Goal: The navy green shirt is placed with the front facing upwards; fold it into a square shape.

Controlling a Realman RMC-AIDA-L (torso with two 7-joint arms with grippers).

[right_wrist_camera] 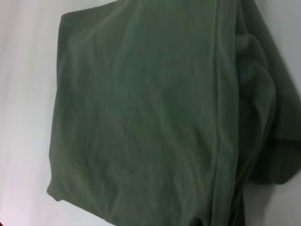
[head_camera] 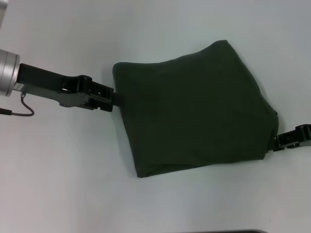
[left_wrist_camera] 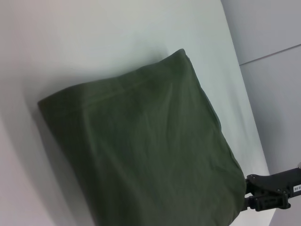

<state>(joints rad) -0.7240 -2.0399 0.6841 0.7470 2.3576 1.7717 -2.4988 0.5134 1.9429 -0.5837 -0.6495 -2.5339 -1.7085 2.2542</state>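
White table bears the navy green shirt, folded, mid-surface, open margin all round. Left gripper hovers part open above its left edge; right gripper at its right edge, closure indeterminate.

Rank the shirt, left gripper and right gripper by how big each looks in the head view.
1. Navy green shirt, by far the largest.
2. Left gripper, at the shirt's left edge.
3. Right gripper, smallest, at the shirt's right edge; partly cut off by the frame, so its true size is unsure.
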